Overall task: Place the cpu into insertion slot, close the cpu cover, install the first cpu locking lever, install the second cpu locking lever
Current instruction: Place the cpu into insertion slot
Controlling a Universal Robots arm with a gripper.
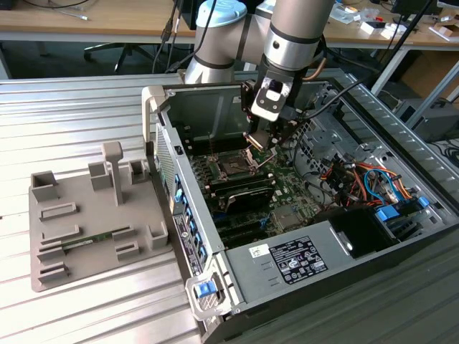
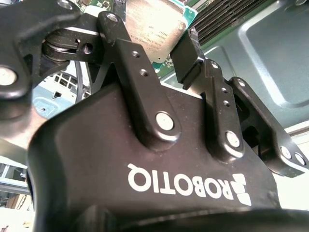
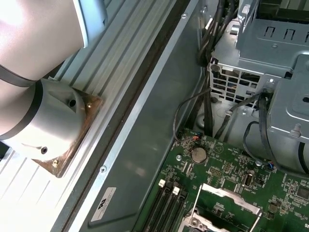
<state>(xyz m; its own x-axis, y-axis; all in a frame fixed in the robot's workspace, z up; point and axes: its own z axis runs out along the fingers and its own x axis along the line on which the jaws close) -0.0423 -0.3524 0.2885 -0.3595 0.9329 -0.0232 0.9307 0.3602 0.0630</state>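
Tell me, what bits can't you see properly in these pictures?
1. Second wrist view: the chip is partly hidden by the jaws and cut off by the edge.
2. Exterior view: the socket is too small to show its pins.
3. First wrist view: the socket runs off the edge.

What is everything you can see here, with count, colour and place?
table: one, silver ribbed metal, under everything
computer case: one, dark grey, open, on the table
circuit board: one, green, inside the case
insertion slot: one, black with silver rim, on the board
fixture tray: one, grey, beside the case at the exterior view's left
cpu: one, silver-grey, between the fingers
gripper: one, black, shut on the cpu, above the board
arm: one, silver-grey, over the case
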